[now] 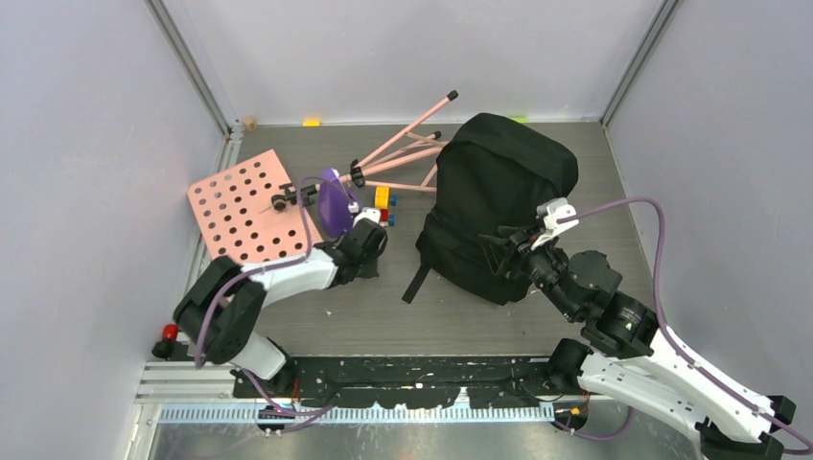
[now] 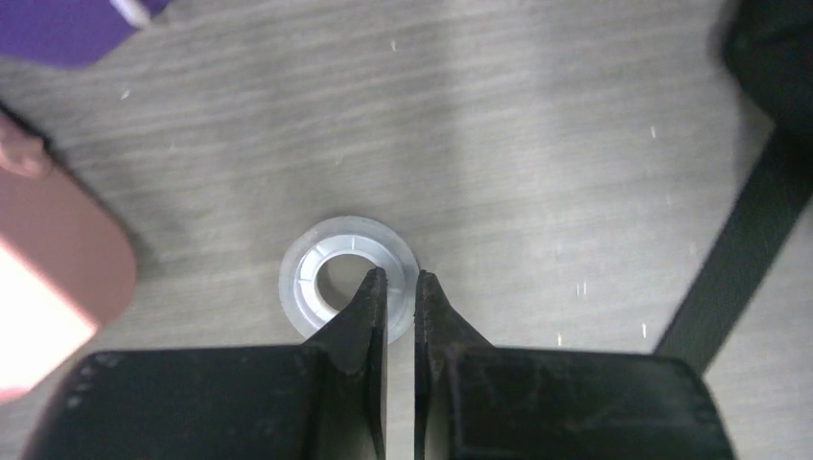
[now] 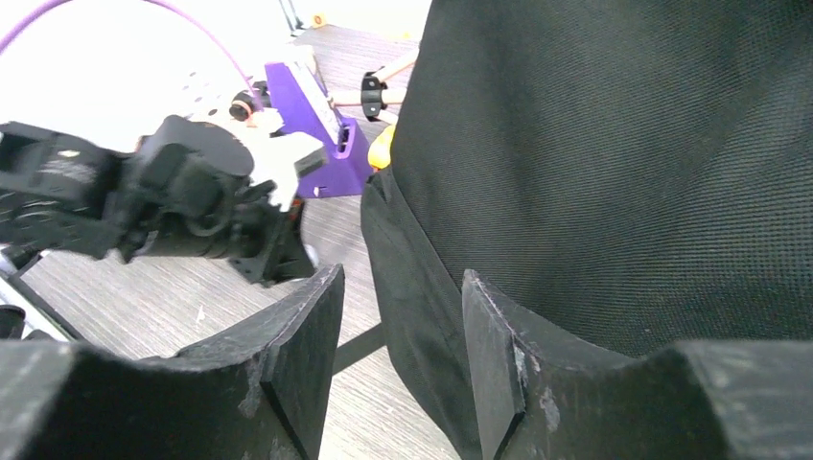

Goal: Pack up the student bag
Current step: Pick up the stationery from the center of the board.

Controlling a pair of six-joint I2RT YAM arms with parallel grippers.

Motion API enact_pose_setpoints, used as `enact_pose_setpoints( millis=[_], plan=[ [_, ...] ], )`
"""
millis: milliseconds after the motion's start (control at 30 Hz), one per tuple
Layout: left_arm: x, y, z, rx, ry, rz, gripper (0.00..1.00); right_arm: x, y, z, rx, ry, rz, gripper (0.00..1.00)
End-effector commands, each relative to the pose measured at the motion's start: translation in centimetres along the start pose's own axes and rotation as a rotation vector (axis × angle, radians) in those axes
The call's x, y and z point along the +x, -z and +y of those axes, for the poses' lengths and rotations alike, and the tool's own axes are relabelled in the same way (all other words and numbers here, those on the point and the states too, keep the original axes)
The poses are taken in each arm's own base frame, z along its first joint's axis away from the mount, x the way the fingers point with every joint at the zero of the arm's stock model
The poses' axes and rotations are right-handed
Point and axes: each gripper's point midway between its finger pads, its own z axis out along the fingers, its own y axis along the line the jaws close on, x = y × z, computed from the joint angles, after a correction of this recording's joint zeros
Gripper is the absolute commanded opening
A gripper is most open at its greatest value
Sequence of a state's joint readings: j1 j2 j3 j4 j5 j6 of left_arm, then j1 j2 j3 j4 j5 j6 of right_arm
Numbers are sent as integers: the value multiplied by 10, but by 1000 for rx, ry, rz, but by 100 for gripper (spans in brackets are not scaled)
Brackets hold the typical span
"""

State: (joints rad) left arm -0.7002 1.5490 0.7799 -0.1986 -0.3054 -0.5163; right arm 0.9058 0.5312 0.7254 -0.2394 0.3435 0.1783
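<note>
The student bag is a large black backpack standing at the middle right, and it fills the right half of the right wrist view. My right gripper is open high up at the bag's near side, with a fold of black fabric between its jaws. My left gripper is low over the table left of the bag. In the left wrist view its jaws are nearly together on the wall of a clear plastic ring lying flat, with one finger inside the hole and one outside.
A pink perforated board lies at the left. A purple object, small coloured blocks and pink rods lie behind my left gripper. A black strap trails from the bag toward the near side.
</note>
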Motion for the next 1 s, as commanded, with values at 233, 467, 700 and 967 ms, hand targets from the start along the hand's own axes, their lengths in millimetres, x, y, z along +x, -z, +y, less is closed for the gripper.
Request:
enact_pose_setpoints(
  millis=[233,467,700,967],
  plan=[
    [-61,140,-72,553,-191,-545,0,-28,-14,2,186,-316,107,57],
    [-62,206,-116,742,-340,-672,0,-1,-51,68,-2,-547,287,53],
    [-58,244,-152,778,-446,-765,0,39,-64,89,-20,-648,434,60],
    [-57,245,-162,768,-451,-799,0,45,-51,84,-11,-706,426,53]
  ],
)
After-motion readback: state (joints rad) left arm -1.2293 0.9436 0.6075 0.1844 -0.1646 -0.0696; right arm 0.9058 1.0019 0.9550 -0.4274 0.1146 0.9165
